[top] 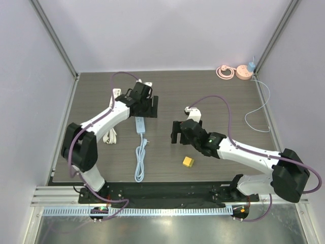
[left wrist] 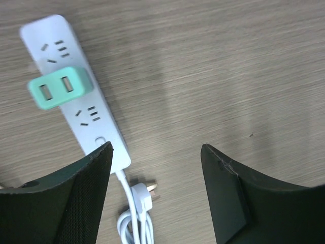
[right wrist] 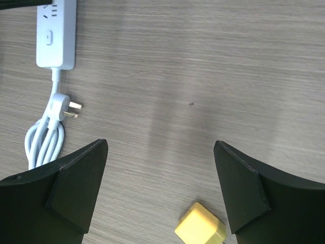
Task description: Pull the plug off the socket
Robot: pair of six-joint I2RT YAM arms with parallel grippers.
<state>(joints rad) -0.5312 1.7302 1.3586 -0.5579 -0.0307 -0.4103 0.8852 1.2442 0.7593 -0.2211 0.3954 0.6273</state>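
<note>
A dark wood-grain table sits inside pale lilac walls with an aluminium rail along the near edge. Towards the back left of the middle lies a long white plastic power strip, and a mint-green block-shaped plug with two USB ports is seated in its middle outlet, standing proud of the strip's face. The strip's own white cable runs from its near end into a tied bundle, and the three-pin plug on that cable lies loose on the wood

The left gripper hangs above the table just beside the strip, its black fingers spread wide with nothing between them; the green plug is ahead and to the side of the gap, untouched. The right gripper is over the middle of the table, well apart from the strip, its jaws likewise parted and holding nothing. A small yellow cube rests on the wood just beside its finger

In the overhead view a pink coiled cord lies in the far right corner, and a thin white wire loops along the right edge
</note>
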